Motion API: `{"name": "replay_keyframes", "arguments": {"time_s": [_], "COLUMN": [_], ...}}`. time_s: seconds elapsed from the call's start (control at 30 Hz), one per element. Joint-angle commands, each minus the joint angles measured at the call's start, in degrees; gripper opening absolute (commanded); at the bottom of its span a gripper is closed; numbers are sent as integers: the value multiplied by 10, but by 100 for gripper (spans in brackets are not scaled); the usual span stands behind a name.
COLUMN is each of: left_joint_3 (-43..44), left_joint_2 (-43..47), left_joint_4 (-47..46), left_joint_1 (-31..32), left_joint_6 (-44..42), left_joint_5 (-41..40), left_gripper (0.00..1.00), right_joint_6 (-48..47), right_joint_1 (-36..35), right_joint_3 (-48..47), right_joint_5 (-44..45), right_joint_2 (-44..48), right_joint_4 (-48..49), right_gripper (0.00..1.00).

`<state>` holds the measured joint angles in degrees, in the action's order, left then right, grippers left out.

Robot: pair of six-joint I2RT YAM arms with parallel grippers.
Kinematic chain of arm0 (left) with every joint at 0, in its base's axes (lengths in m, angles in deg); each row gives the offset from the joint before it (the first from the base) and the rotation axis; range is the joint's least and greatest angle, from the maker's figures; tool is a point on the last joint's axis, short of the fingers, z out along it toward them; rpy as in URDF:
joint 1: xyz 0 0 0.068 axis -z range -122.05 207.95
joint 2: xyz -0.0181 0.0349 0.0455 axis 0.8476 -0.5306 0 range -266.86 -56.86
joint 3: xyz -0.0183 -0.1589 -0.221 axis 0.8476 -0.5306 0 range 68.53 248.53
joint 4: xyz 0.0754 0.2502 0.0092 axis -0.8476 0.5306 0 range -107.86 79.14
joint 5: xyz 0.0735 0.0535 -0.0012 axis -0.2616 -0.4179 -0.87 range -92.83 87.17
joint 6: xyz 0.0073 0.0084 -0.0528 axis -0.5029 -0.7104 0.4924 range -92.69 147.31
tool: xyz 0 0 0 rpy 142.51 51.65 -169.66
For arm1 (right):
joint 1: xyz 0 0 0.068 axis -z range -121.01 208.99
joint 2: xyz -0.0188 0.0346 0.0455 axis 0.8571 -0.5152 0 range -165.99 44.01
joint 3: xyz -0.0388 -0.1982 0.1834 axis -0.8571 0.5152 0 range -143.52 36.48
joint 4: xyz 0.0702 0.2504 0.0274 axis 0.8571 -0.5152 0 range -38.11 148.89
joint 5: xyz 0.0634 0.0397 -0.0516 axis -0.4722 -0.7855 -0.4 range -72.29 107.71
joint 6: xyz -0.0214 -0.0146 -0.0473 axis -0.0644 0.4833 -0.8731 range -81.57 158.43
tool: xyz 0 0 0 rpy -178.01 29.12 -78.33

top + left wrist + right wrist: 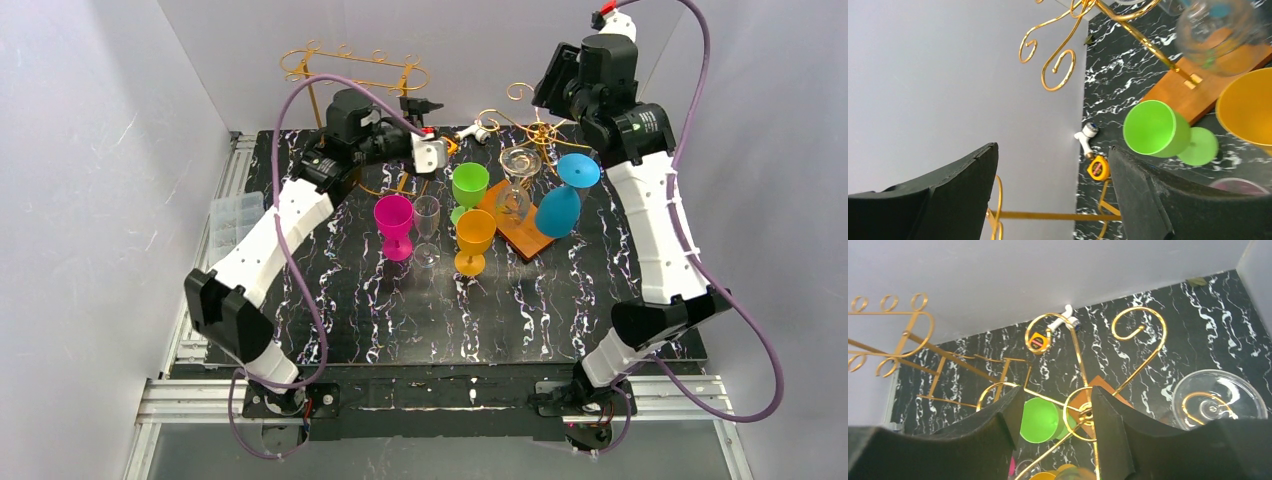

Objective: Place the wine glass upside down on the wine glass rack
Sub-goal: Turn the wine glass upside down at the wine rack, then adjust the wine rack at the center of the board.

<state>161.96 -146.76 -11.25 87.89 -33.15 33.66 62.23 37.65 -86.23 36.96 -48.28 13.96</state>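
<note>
A gold spiral rack [540, 130] stands on a wooden base [525, 238]. A clear wine glass [517, 182] and a blue one [562, 200] hang on it upside down. Pink [394, 225], clear [427, 228], green [469, 185] and orange [475, 238] glasses stand upright on the table. My left gripper [424, 105] is open and empty near the back wall, left of the rack. My right gripper [555, 88] is open and empty above the rack top [1083, 407]. The right wrist view shows the hung clear glass's foot [1218, 400] and the green glass [1040, 420].
A second gold rack [355, 70] stands at the back left. A yellow tape measure [1098, 167] and a white pipe fitting [1085, 135] lie by the back wall. A clear plastic box [232, 222] sits at the table's left edge.
</note>
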Motion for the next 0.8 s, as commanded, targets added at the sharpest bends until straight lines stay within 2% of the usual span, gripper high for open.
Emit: {"name": "replay_keyframes", "arguments": {"time_s": [0.0, 0.23, 0.4, 0.63, 0.7, 0.77], "left_joint_3": [62, 140, 163, 187, 187, 189], "left_joint_2": [-38, -117, -146, -171, -176, -183], "left_joint_4": [-29, -6, 22, 19, 17, 15], "left_joint_1": [15, 41, 48, 52, 54, 55], "left_joint_6": [-86, -136, -196, -205, -215, -224], "left_joint_5": [6, 9, 11, 13, 12, 9], "left_gripper": [78, 70, 69, 66, 60, 47], "right_joint_6": [3, 0, -3, -16, -18, -18], "right_joint_1": [30, 98, 106, 111, 118, 123], "right_joint_3": [-21, 0, 10, 52, 54, 55], "right_joint_5": [-29, -74, -99, -105, -109, -116], "right_joint_2": [-3, -7, -13, -4, -9, -13], "right_joint_4": [-15, -11, -12, -3, -2, 1], "right_gripper": [60, 55, 52, 52, 52, 52]}}
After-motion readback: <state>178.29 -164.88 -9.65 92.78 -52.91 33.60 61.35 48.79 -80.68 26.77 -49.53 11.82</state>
